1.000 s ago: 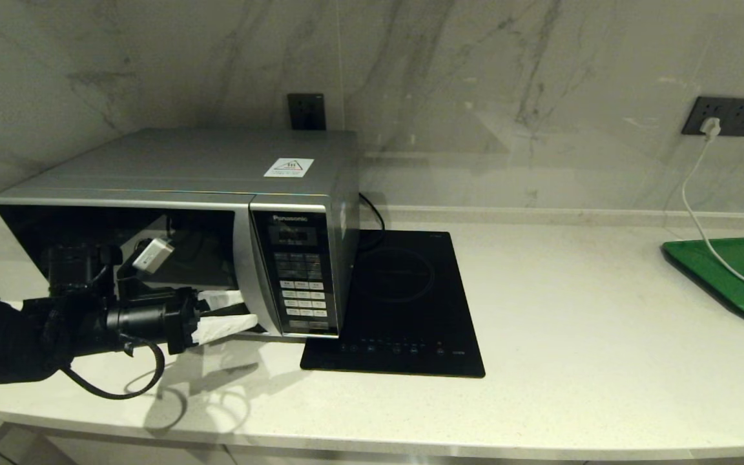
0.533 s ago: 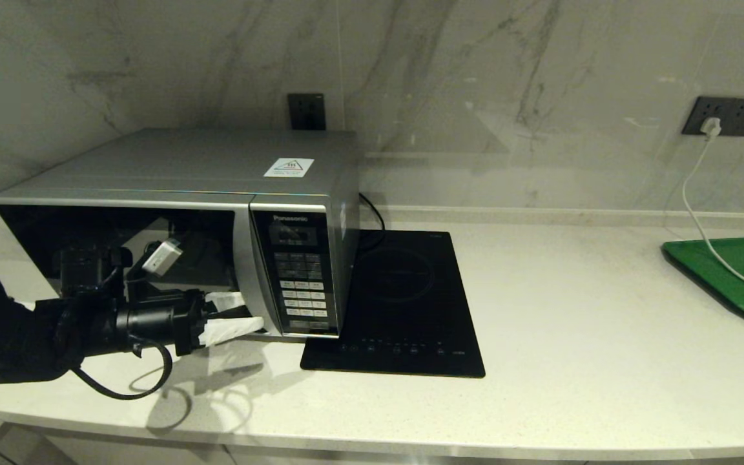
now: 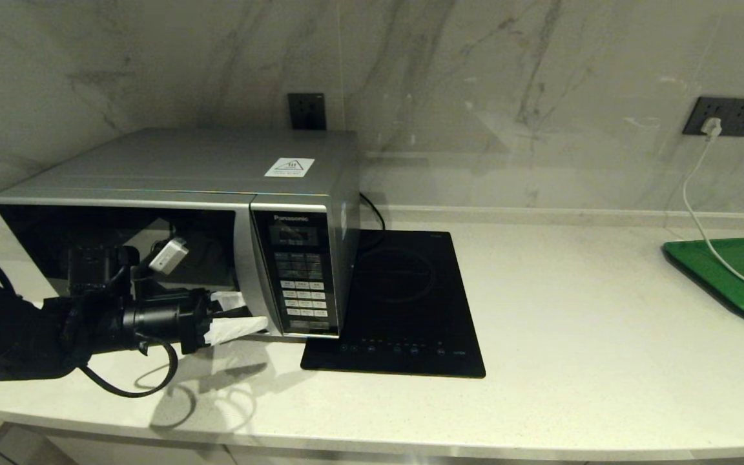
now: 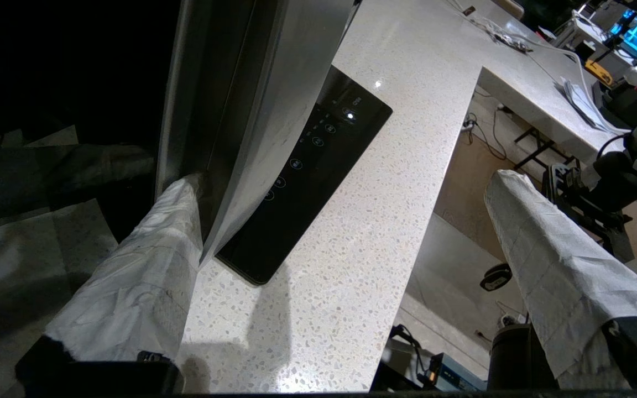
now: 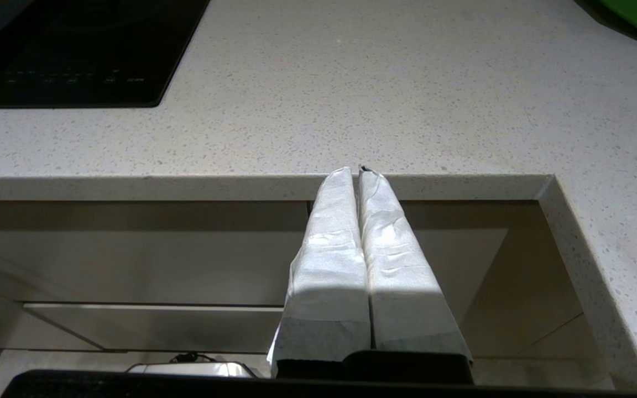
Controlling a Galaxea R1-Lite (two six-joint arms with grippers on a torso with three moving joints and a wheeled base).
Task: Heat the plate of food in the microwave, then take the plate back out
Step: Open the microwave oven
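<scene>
The silver-grey microwave (image 3: 204,168) stands at the left of the counter, and its dark glass door (image 3: 120,245) looks closed. My left gripper (image 3: 249,311) is low in front of it, at the door's right edge beside the keypad panel (image 3: 299,278). Its white-wrapped fingers are spread open and hold nothing. In the left wrist view the left gripper (image 4: 346,179) has one finger (image 4: 186,193) touching the seam of the microwave (image 4: 274,83); the other hangs over the counter's front edge. The plate of food is out of view. My right gripper (image 5: 358,170) is shut and empty, parked below the counter's front edge.
A flat black induction hob (image 3: 398,303) lies just right of the microwave. A green tray (image 3: 733,278) sits at the far right, with a white cable (image 3: 701,219) running to it from a wall socket. The counter's front edge (image 5: 241,188) is close to both arms.
My left arm has slid a little to the right along the microwave's front, its fingertips nearer the keypad panel. Its fingers stay open.
</scene>
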